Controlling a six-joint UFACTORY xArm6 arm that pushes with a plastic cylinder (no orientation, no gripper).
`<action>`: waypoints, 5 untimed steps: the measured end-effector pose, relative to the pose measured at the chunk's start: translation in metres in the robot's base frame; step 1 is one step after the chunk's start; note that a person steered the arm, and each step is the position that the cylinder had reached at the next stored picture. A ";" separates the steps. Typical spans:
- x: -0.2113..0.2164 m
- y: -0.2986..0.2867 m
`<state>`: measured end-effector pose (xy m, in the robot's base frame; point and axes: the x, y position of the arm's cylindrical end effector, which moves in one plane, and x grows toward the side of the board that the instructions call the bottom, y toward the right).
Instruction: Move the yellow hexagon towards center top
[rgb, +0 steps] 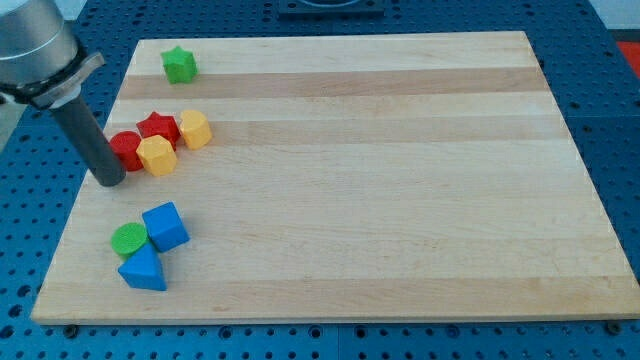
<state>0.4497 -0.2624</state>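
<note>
Yellow hexagon (157, 155) sat far left on the wooden board (380, 180), touching the red cylinder (125, 150); my tip (109, 182), jawless, stood just left of that cylinder.

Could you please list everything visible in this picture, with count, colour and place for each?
green star-shaped block: one, green, top left of the board.
red star-shaped block: one, red, left side, in the cluster.
red round block: one, red, left end of the cluster, beside my tip.
yellow hexagon block: one, yellow, bottom of the cluster.
yellow heart-shaped block: one, yellow, right end of the cluster.
blue cube block: one, blue, lower left.
green round block: one, green, left of the cube.
blue triangular block: one, blue, below the green one.
pale wooden board: one, on a blue table.
my tip: one, dark rod, left of the red round block.
</note>
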 end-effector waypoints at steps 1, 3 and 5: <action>-0.014 0.014; -0.014 0.083; -0.043 0.141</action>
<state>0.4071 -0.1214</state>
